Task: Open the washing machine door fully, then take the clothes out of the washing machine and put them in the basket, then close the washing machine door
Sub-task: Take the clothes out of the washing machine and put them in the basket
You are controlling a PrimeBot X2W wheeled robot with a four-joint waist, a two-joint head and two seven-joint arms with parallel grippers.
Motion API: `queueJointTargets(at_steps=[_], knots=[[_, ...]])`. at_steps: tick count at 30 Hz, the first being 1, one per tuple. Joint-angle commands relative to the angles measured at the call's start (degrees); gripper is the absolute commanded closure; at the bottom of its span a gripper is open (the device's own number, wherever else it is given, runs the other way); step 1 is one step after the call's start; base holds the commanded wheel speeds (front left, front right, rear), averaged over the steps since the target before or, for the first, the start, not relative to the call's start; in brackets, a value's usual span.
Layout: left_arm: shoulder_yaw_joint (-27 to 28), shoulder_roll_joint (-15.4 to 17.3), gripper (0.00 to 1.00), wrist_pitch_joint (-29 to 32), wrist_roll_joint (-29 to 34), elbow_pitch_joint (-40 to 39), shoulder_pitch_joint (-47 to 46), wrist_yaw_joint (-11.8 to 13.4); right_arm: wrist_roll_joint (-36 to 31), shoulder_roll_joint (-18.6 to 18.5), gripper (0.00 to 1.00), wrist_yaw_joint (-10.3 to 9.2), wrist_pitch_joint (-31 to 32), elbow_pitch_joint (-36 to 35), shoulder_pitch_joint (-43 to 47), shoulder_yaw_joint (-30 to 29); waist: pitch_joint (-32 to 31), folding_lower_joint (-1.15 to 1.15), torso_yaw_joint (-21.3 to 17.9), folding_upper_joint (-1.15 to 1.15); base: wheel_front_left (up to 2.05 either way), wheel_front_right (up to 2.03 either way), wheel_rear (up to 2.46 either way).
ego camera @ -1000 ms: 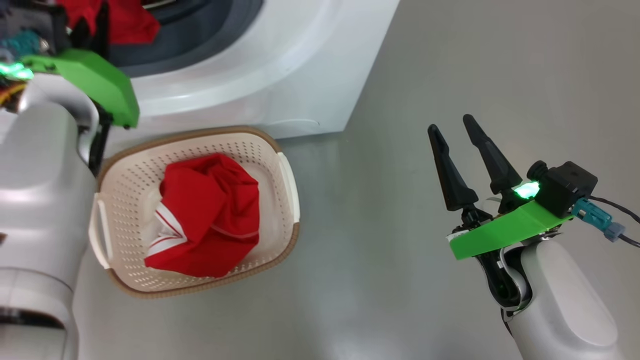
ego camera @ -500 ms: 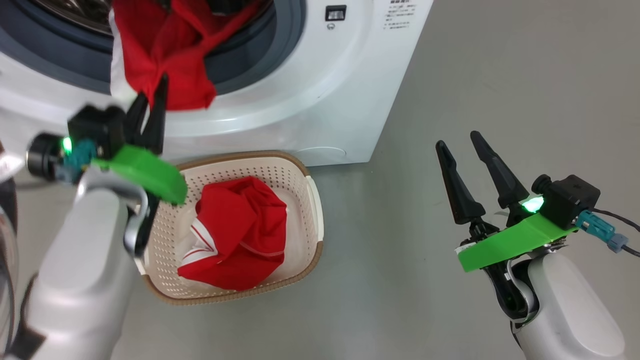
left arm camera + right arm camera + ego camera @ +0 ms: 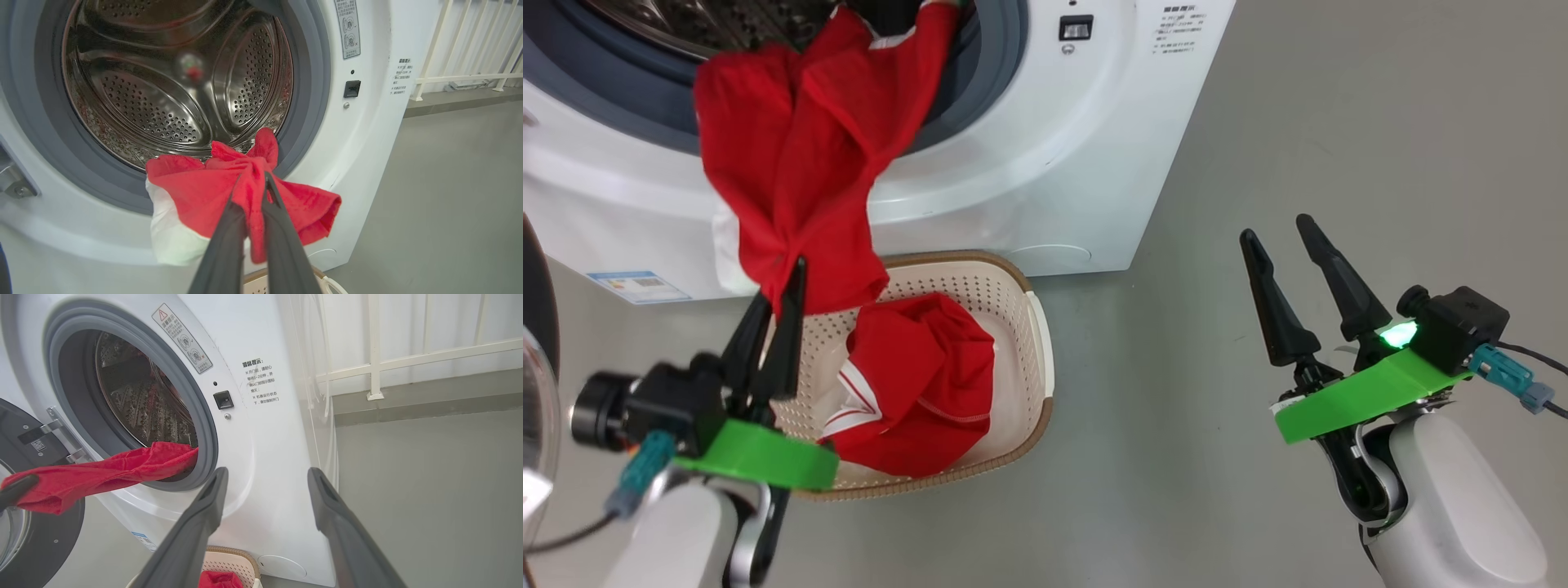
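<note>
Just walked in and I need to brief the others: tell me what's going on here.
The robot is unloading the washing machine, whose door stands open. Its left gripper is shut on a red garment that stretches from the drum opening toward the basket. A second red garment lies in the basket. The right gripper hovers open off to the side, holding nothing.

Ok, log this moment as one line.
left end effector: shut on clothes, partly out of washing machine | right end effector: open, empty | basket: one red garment inside
</note>
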Motion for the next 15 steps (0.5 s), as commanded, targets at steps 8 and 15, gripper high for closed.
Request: queueJointTargets(at_steps=[8,15], knots=[[6.0,1.9,1.00,-0.8,-0.3,-11.2,7.7,3.4,0.4,-0.3,0.00,0.09,-0.3,-0.9,2.8,0.3,-2.6,0.00,0.6,0.00,0.00,0.00,0.00],[7.8,2.8,1.00,-0.8,1.7,-18.5,10.6,4.1,0.7,-0.6,0.00,0.09,-0.3,-0.3,3.8,0.6,-5.4,0.00,1.5,0.00,0.00,0.00,0.00]])
